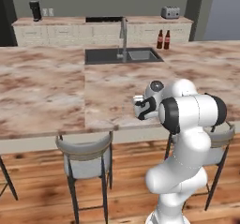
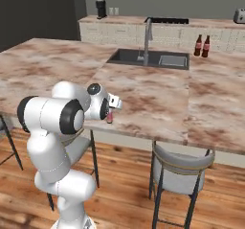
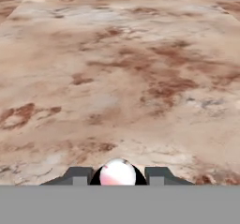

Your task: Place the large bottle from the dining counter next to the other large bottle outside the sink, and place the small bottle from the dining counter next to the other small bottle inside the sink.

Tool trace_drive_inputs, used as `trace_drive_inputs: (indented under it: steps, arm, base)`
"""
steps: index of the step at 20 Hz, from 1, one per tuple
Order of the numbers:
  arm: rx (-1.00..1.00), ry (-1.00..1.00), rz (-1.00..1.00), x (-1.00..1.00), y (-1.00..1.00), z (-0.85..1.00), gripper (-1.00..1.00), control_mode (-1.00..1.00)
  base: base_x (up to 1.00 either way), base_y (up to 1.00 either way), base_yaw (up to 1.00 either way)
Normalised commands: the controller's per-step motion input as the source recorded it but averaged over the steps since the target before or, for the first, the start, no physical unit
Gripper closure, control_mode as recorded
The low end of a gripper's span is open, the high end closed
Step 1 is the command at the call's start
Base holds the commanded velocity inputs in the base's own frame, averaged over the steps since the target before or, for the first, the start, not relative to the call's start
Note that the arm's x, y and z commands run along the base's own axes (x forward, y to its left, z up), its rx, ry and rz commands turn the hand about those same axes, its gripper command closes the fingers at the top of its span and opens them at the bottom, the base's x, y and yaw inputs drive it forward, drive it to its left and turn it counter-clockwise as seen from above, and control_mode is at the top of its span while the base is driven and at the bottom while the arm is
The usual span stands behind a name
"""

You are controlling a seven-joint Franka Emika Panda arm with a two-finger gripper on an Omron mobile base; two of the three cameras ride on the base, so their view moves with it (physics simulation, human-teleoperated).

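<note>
Between my gripper's (image 3: 117,175) fingers (image 3: 77,175) I see a small bottle's (image 3: 117,174) rounded pale-pink cap, clamped there. Under them lies the dining counter (image 3: 117,78). Far ahead of the fingers sits the sink (image 1: 123,56), with two dark bottles (image 1: 163,39) beyond it to the right.

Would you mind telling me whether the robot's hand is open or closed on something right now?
Closed on a small bottle: in the hand view the hand has its round pale cap between its fingertips; from the right base view a reddish body hangs below.
</note>
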Motion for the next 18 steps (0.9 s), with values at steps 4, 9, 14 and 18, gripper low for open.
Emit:
trace_drive_inputs:
  steps: [4,9,14,18]
  arm:
    - [0.00,0.00,0.00,0.00,0.00,0.00,1.00,1.00]
    - [0.00,0.00,0.00,0.00,0.00,0.00,1.00,1.00]
    - [0.00,0.00,0.00,0.00,0.00,0.00,1.00,1.00]
    - [0.00,0.00,0.00,0.00,0.00,0.00,1.00,1.00]
  base:
    - [-0.11,-0.85,0.00]
    - [-0.11,-0.88,0.00]
    - [-0.07,-0.92,0.00]
    - [-0.05,-0.94,0.00]
